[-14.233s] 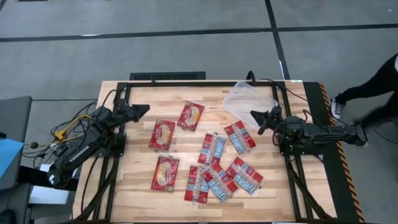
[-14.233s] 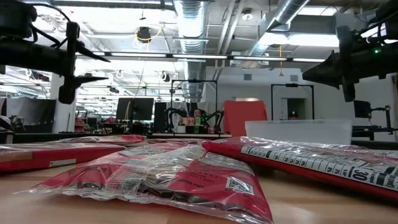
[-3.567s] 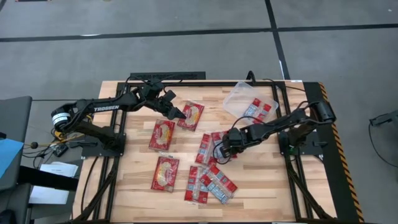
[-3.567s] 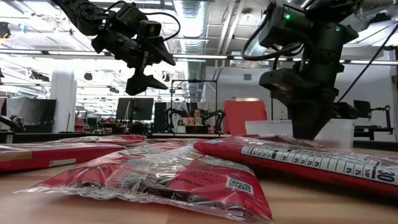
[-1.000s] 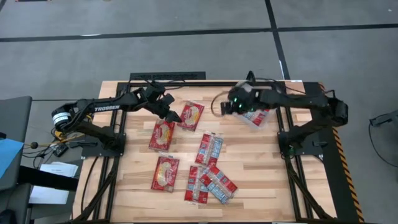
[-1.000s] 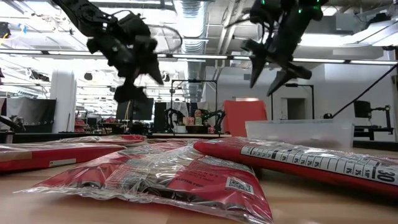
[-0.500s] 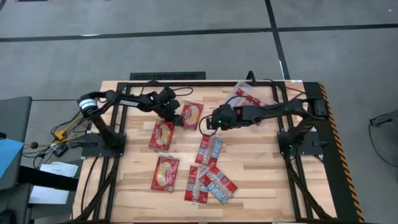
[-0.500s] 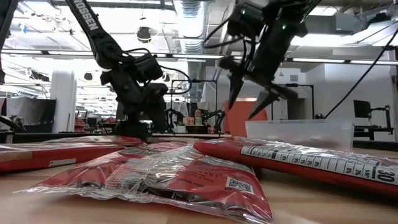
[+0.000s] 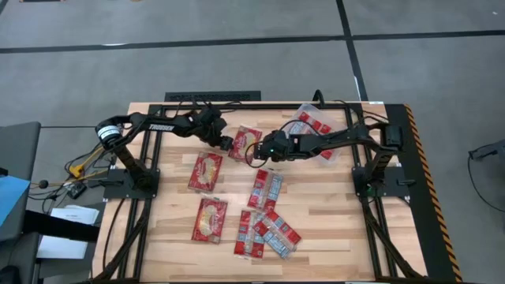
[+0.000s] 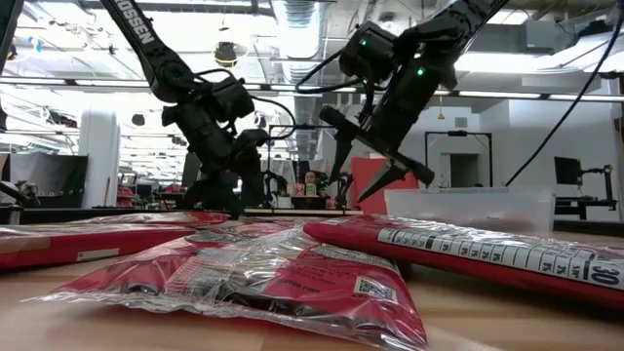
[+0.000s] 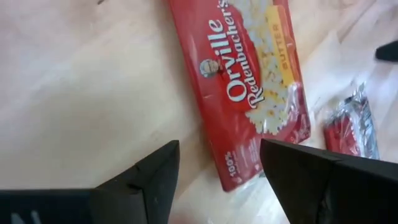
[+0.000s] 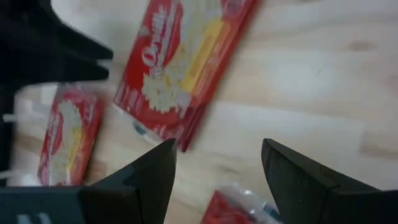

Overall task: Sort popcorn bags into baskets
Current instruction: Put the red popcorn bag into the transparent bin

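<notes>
A red popcorn bag with a yellow oval (image 9: pixel 247 140) lies flat at the table's far middle. My left gripper (image 9: pixel 229 143) is down at its left end, open. In the left wrist view the bag's corner (image 11: pixel 239 177) lies between the fingers (image 11: pixel 149 177). My right gripper (image 9: pixel 259 151) hovers open just right of the same bag (image 12: pixel 177 74), above the table (image 10: pixel 375 166). The clear basket (image 9: pixel 298 118) at the far right holds red packets. My left gripper comes down on the bag's left end with a finger on either side of the corner. I cannot tell whether the fingers touch the bag. The bag lies flat on the table.
Two more yellow-oval bags (image 9: pixel 206 171) (image 9: pixel 211 219) lie left of centre. Blue-and-white bags lie at the middle (image 9: pixel 268 188) and in a pile near the front (image 9: pixel 264 233). A black frame rail runs along the far edge (image 9: pixel 213 97).
My right gripper has swung from over the basket toward the table's left and down, stopping beside the far-middle bag. My left gripper has dropped to the table at that bag's left end. Two blue-and-white bags have gone from the table into the basket; the other bags have stayed where they were.
</notes>
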`<state>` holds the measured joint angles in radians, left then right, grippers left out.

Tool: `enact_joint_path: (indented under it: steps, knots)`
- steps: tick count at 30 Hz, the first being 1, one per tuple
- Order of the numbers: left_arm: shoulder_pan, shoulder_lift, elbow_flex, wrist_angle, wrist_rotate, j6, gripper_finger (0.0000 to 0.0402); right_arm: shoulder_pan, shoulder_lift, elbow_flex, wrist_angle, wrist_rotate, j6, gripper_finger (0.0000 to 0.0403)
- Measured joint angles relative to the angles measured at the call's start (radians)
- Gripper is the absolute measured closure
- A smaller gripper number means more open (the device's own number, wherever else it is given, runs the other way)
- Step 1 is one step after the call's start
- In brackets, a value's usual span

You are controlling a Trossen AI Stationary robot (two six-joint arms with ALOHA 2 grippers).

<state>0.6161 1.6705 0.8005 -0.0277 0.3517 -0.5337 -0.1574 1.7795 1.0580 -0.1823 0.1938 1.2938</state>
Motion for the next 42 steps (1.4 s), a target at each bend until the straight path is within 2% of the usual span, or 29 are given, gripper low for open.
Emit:
enact_joint_path:
  steps: [6,14,16,19,24,26,27,31,42]
  knots:
    - [-0.002,0.001,0.0,0.014,-0.077,0.038,0.0189,-0.022,0.089,-0.001,0.117,-0.055,0.008,0.0143]
    - [-0.003,0.001,0.0,0.028,-0.164,0.07,0.0194,-0.048,0.114,-0.002,0.171,-0.069,0.014,0.0143]
    - [-0.004,0.001,0.0,0.049,-0.14,0.079,0.0206,-0.056,0.114,-0.002,0.171,-0.07,0.01,0.0143]
    - [-0.003,0.001,0.0,0.062,-0.049,0.076,0.0241,-0.064,0.114,-0.002,0.171,-0.078,0.007,0.0143]
    - [-0.001,0.001,0.0,0.137,0.049,0.054,0.0342,-0.065,0.114,-0.002,0.168,-0.09,0.004,0.0143]
    - [-0.001,0.001,0.001,0.174,0.056,0.063,0.0383,-0.065,0.114,-0.002,0.168,-0.091,-0.005,0.0143]
    - [-0.001,0.001,0.001,0.181,0.051,0.07,0.0391,-0.065,0.114,-0.002,0.168,-0.092,-0.008,0.0143]
    - [-0.001,0.02,0.001,0.17,0.009,0.096,0.0397,-0.067,0.114,-0.001,0.168,-0.099,-0.011,0.0143]
    - [0.001,0.168,0.003,0.211,0.06,0.046,0.0401,-0.082,0.114,-0.001,0.183,-0.1,-0.02,0.0143]
